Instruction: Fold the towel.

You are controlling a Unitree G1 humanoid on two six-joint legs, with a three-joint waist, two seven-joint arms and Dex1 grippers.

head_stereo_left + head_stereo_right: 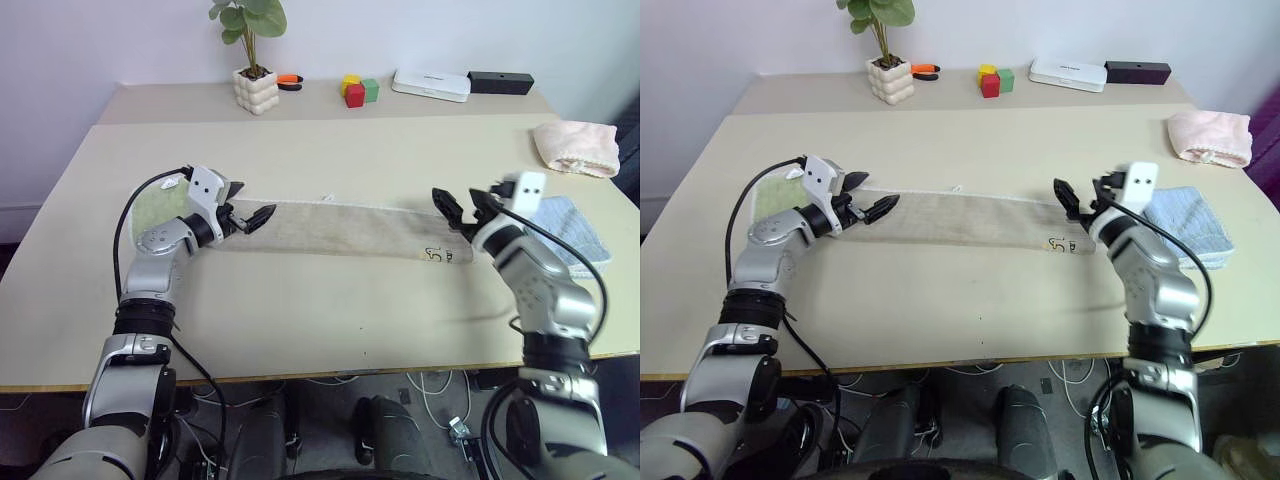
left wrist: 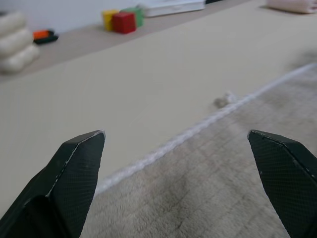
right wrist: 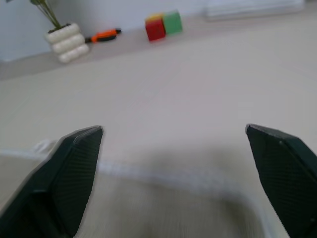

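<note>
Towels: one beige towel [image 1: 340,230]
Other cloths: three – green [image 1: 160,207], pink [image 1: 577,147], blue [image 1: 572,228]
Blocks: three [image 1: 359,90]
Potted plants: one [image 1: 254,60]
Boxes: two – white [image 1: 431,85], black [image 1: 500,82]

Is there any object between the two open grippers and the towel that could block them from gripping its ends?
Nothing visible blocks them. The left gripper hovers open at one end of the towel and the right gripper at the other. The green cloth and the blue cloth lie beyond the ends.

Dark embroidered mark [image 1: 433,255] on towel [image 1: 340,228] too small to read, green cloth [image 1: 158,207] partly hidden behind left arm
</note>
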